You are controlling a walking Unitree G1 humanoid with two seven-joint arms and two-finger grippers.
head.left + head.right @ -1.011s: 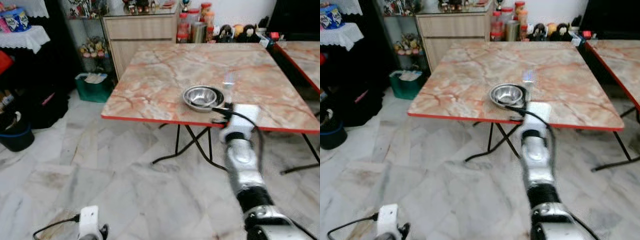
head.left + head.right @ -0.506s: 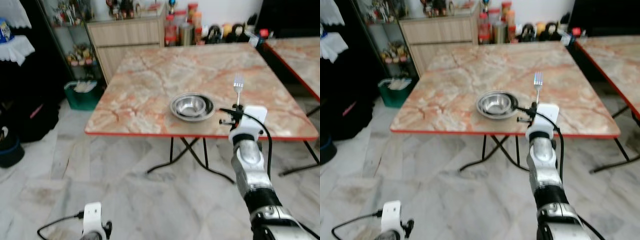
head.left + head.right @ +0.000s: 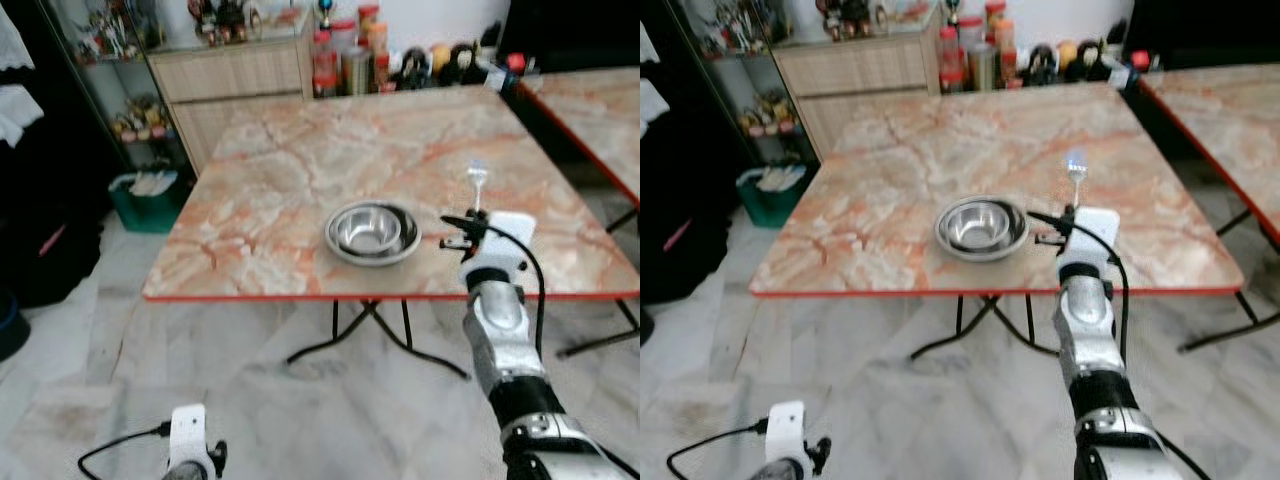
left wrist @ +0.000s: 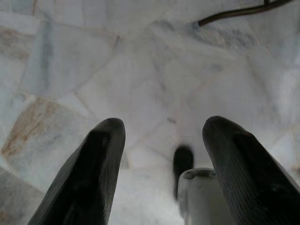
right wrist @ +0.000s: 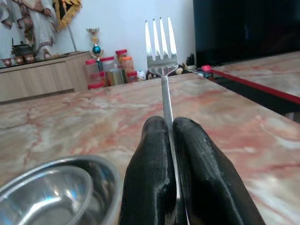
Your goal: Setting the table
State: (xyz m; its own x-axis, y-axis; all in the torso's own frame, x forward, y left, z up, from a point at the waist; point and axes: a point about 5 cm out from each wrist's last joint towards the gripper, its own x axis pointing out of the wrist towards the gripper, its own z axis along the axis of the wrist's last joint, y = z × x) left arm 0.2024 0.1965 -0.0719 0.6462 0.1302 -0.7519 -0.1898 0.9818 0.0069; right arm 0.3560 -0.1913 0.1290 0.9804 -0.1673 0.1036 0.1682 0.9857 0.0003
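The right gripper (image 5: 169, 140), closed on the slim, stiff, probably slippery steel fork (image 5: 161, 51), holds it upright (tines up) over the marble table's (image 3: 300, 170) front edge, beside the nested steel bowls (image 3: 372, 231).

Even, bright indoor light; soft glare on the marble floor (image 3: 250, 400) and inside the steel bowl (image 3: 372, 231). Head views slightly soft, fork (image 3: 477, 185) tines blurred. Left-side shelves dim; left wrist view's foreground out of focus.

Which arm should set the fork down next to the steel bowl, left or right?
Right. Its tool is shut on the fork over the table, beside the bowl. The left tool hangs open above the floor.
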